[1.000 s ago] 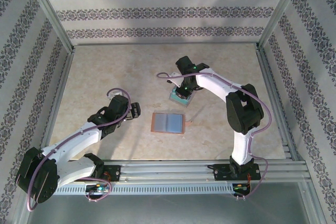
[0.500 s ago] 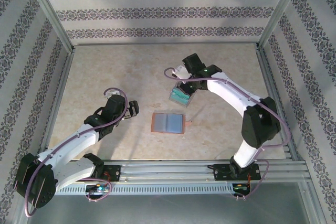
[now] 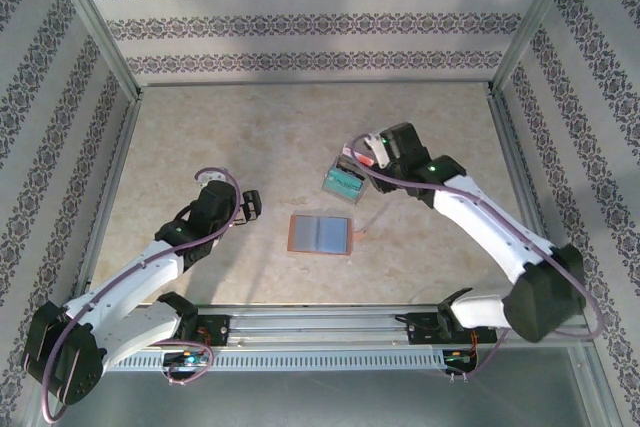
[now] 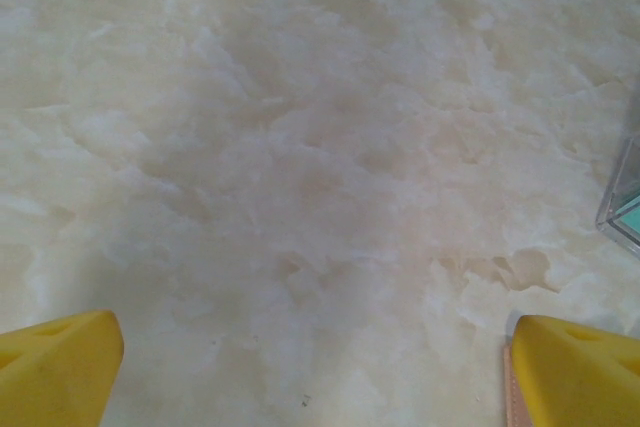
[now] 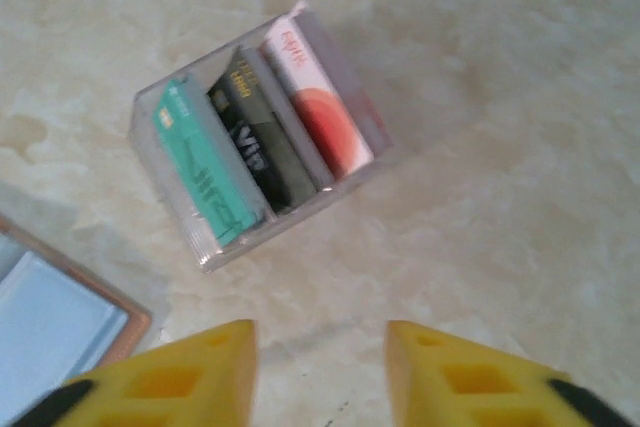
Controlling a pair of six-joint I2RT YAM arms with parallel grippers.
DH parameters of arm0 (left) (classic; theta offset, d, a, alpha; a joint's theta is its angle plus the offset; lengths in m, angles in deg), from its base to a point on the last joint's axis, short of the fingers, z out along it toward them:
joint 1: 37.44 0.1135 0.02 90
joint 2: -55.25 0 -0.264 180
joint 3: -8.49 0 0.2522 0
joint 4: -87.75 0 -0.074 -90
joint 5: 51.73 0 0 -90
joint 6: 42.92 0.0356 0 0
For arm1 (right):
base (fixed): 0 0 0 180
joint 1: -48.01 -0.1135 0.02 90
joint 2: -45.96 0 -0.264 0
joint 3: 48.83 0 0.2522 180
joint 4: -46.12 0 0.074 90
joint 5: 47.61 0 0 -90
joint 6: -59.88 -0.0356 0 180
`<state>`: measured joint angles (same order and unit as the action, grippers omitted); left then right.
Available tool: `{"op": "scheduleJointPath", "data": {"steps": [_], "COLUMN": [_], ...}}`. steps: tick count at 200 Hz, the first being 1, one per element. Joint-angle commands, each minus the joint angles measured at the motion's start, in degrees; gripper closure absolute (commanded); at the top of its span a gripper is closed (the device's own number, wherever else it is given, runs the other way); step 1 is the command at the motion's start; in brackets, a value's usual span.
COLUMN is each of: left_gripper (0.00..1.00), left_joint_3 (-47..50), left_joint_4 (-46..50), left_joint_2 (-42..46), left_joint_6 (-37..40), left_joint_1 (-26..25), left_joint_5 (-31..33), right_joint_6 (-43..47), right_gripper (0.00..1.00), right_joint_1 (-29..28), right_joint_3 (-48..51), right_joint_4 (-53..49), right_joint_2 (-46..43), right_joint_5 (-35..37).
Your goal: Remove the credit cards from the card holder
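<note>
A pale, marble-patterned surface [image 3: 230, 127] is seen enclosed by walls [image 3: 300, 22] papered in white with dark floral bands, with aluminium posts [image 3: 93, 22] set at the corners and a metal rail [image 3: 320, 332] run along the near edge. A small clear tray [image 3: 326, 187] is laid on the surface right of centre, turned at an angle. From the right wrist its transparent walls [image 5: 150, 112] and inner dividers are shown, and from the left wrist one corner [image 4: 625, 197] is caught at the right edge.
</note>
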<state>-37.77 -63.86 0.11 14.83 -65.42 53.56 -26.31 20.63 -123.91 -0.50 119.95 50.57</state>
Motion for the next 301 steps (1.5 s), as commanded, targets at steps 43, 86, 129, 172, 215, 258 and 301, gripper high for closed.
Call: {"op": "scheduleJointPath", "data": {"steps": [43, 86, 129, 172, 215, 258, 301], "left_gripper": [0.01, 0.01, 0.01, 0.01, 0.01, 0.01, 0.01], "left_joint_3": [-1.8, -2.8, -2.5, -1.3, 1.7, 6.8, 12.2], "left_joint_4": [-2.4, -3.8, -8.2, -14.4, -25.0, -37.7, -50.7], "left_joint_2": [1.6, 1.1, 0.3, -2.1, -6.2, -9.4, -14.0], "left_joint_6": [4.1, 8.2, 13.4, 16.5, 22.9, 26.9, 30.1], "left_joint_1": [0.8, 1.5, 6.6, 16.6, 23.0, 27.4, 28.1], "left_joint_5": [3.3, 8.1, 8.7, 3.4, -1.0, -6.0, -11.0], "right_joint_6": [-9.9, -11.6, -10.2, -10.1, -9.3, -6.6, -6.3], "right_gripper": [0.02, 0.02, 0.02, 0.02, 0.02, 0.02, 0.02], "right_joint_1": [3.7, 4.7, 5.0, 5.4, 6.8, 8.7, 11.8], "right_joint_3": [13.8, 21.7, 30.1, 34.4, 38.5, 43.7, 45.9], "right_joint_4": [5.4, 11.0, 21.3, 26.9, 33.4, 41.9, 44.9], "right_joint_2": [-17.7, -26.0, -31.2, -32.4, -32.7, -34.4, -35.8], "right_joint_5": [11.1, 17.8, 23.3, 26.6, 25.4, 24.3, 20.0]}}
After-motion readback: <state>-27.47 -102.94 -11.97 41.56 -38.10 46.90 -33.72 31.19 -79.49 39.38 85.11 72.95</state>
